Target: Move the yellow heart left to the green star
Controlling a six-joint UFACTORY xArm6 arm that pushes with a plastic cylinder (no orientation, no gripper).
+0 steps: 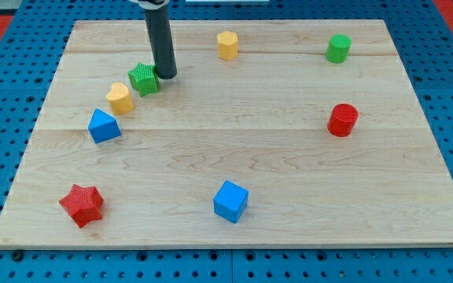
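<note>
The yellow heart (pixel 119 97) lies on the wooden board at the upper left. The green star (pixel 143 79) sits just up and right of it, the two nearly touching. My tip (pixel 166 75) rests on the board right beside the green star's right side, touching or almost touching it. The dark rod rises from the tip out of the view's top. A blue block (pixel 104 126) with a slanted top lies just below and left of the yellow heart.
A yellow hexagon block (pixel 227 45) sits at top centre, a green cylinder (pixel 338 48) at top right, a red cylinder (pixel 342 119) at the right. A blue cube (pixel 230 201) lies at bottom centre, a red star (pixel 82 205) at bottom left. The wooden board (pixel 250 141) sits on a blue pegboard.
</note>
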